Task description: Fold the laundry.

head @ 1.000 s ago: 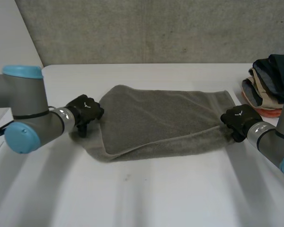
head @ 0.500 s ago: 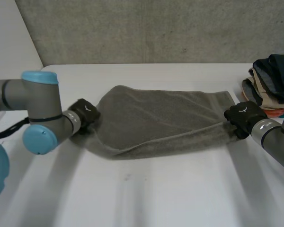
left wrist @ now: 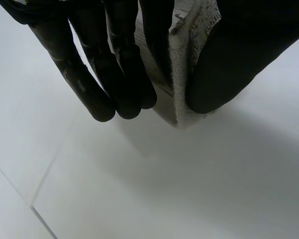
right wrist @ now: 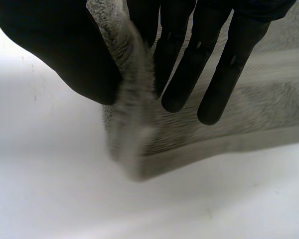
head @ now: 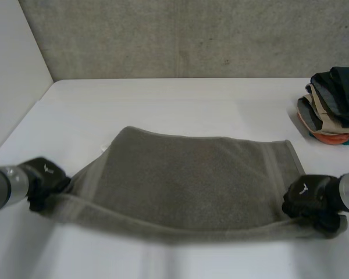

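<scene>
Table [head: 174, 99]: white and wide, running from the grey wall [head: 192, 35] at its far edge to the near edge.

Towel [head: 192, 180]: grey-brown and spread wide across the near half of the table, about midway between the left and right edges. Its far long edge lies flat on the table. Its near long edge is drawn out between the two hands, with a paler woven band along each short end. In the left wrist view the towel [left wrist: 189, 59] shows as a thick, pale end of terry, and the right wrist view shows its ribbed pile and a band [right wrist: 239, 114].

Clothes pile [head: 331, 110]: folded garments in dark, tan and orange, stacked at the table's far right edge, a small gap away from the towel.

Left hand [head: 43, 180]: at the towel's near left corner, close to the table's left edge. It is clamped on the cloth, with the thumb [left wrist: 234, 64] pressing the towel's end against the nearly straight fingers [left wrist: 114, 74].

Right hand [head: 308, 197]: at the towel's near right corner, on the right side of the table. It is also clamped on the cloth, which is bunched between its thumb [right wrist: 65, 50] and straight fingers [right wrist: 184, 74].
</scene>
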